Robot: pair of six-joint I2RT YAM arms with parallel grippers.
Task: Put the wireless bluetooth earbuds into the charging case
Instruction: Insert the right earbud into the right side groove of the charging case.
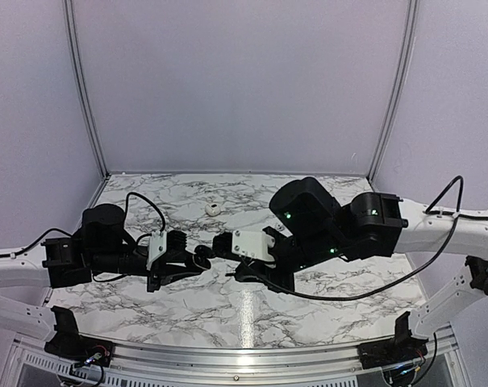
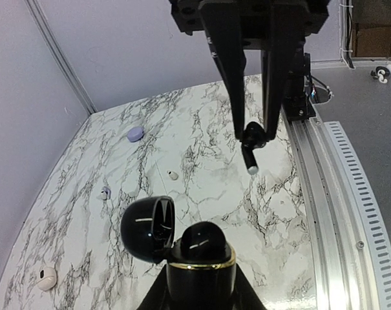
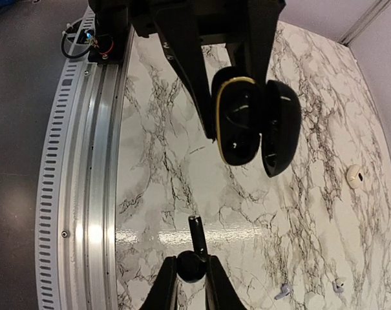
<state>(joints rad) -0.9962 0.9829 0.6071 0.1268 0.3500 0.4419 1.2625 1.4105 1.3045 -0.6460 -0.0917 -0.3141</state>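
Black earbud (image 2: 250, 155), stemmed, pale at the tip — clamped between the right jaws and held clear of the bench (image 1: 187, 306), stem pointing toward the case; so held, by my judgement, to go in stem-first. Marble-patterned bench carried loose stock farther back: one white pebble-like case (image 1: 214, 209), one lilac rounded piece (image 2: 135, 134), one small lilac bud (image 2: 105, 192), one small white bud (image 2: 174, 175), all well apart from each other and from both arms. Black charging case (image 3: 237, 126), gold-rimmed, lid standing open — gripped in the left jaws above the bench, its mouth turned toward the right arm, apparently to receive the earbud. Earbud was near the case but apart from it, not yet seated. Brands, labels, writing: none legible on any item.
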